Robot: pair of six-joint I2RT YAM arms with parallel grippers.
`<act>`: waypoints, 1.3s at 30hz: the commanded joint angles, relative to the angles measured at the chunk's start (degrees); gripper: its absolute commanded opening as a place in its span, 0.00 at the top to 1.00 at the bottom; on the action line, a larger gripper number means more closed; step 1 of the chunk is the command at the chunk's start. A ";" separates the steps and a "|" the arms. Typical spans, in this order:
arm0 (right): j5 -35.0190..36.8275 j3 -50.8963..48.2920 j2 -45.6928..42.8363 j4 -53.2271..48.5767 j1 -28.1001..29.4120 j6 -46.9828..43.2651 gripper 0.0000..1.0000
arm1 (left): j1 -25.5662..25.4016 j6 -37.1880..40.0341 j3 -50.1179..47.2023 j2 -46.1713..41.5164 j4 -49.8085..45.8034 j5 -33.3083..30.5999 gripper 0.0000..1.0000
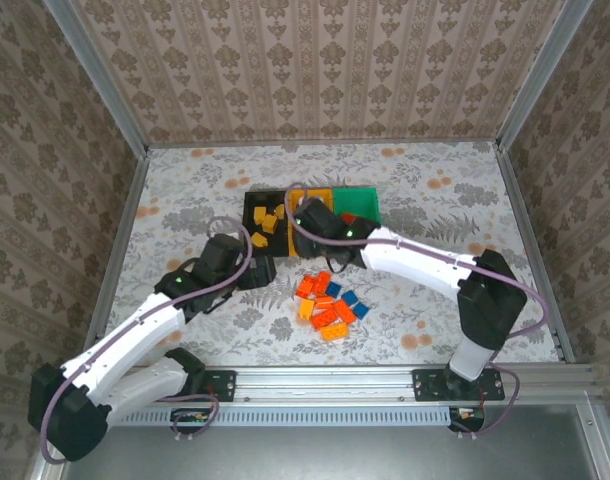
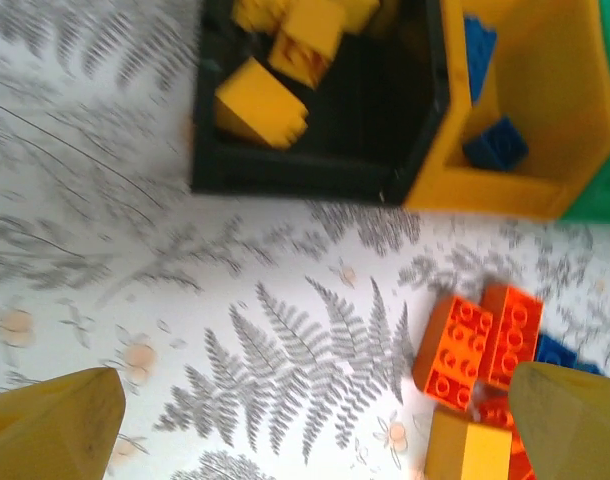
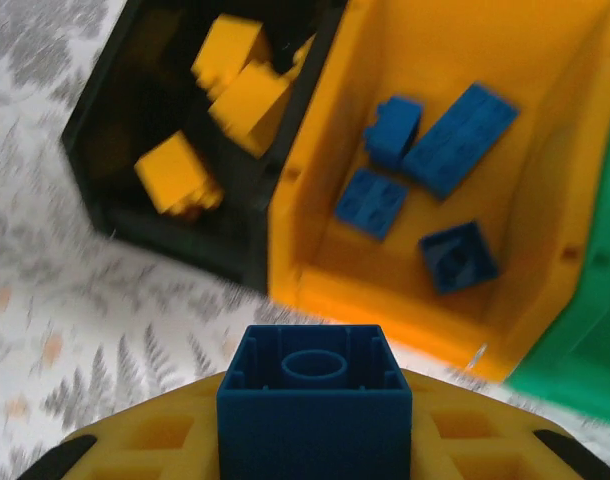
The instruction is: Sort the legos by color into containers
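**Fern-print table: blue brick gripped over the bin row**

Fern-and-flower patterned tabletop point(image 1: 185, 190), with damask wallpaper walls on three sides. We see three small open plastic bins touching in a row at mid-table: a black rectangular bin point(image 2: 305, 175), a yellow-orange rectangular bin point(image 3: 375, 300) and a green rectangular bin point(image 1: 360, 203).

The black bin holds several yellow-orange studded bricks point(image 1: 267, 222). The yellow-orange bin holds four blue studded bricks point(image 3: 435, 150).

We mark the right gripper point(image 1: 307, 213) as clamped on a small dark-blue square brick point(image 3: 315, 395), whose hollow underside faces the wrist camera. In the top view this gripper sits over the bin row, near the wall shared by the black and yellow-orange bins. In its wrist view the yellow-orange bin lies just ahead.

We see the left gripper point(image 2: 315, 425) with jaws spread wide and nothing between them. It is well above bare tabletop, just on the near side of the black bin.

A loose pile of red-orange, blue and yellow-orange bricks point(image 1: 330, 300) lies on the table nearer than the bins, between the two arms. Its red-orange pieces are close to the left gripper's right finger point(image 2: 575, 420).
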 commanded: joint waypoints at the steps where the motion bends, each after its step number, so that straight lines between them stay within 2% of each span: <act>1: -2.85 7.15 6.94 -3.93 -2.87 0.73 0.66 | -3.16 -2.56 -1.47 0.93 4.46 -2.02 0.00; 8: -2.33 20.86 18.30 -10.03 -6.77 2.60 0.58 | -7.55 -2.59 -4.09 5.02 9.98 1.26 0.00; 12: -2.72 23.39 19.14 -9.83 -7.45 3.33 0.34 | -9.98 -1.71 -3.60 8.72 11.57 1.95 0.01; 15: -2.92 20.67 16.05 -7.86 -7.46 3.72 0.26 | -11.65 -0.42 -2.61 11.64 12.38 2.50 0.06; 22: -2.81 6.35 4.02 -2.29 -7.54 4.97 0.22 | -16.94 3.93 2.40 20.57 11.94 3.42 0.10; 26: -2.16 -0.87 -1.87 -0.81 -7.71 5.99 0.22 | -18.96 4.90 4.62 25.29 10.54 2.27 0.18; 33: -1.03 -10.45 -10.87 0.37 -8.24 9.02 0.22 | -22.28 5.65 6.47 28.37 6.73 -2.57 0.27; 39: -0.19 -15.73 -16.53 1.62 -8.34 10.65 0.22 | -23.49 5.22 6.67 31.55 7.96 -2.26 0.36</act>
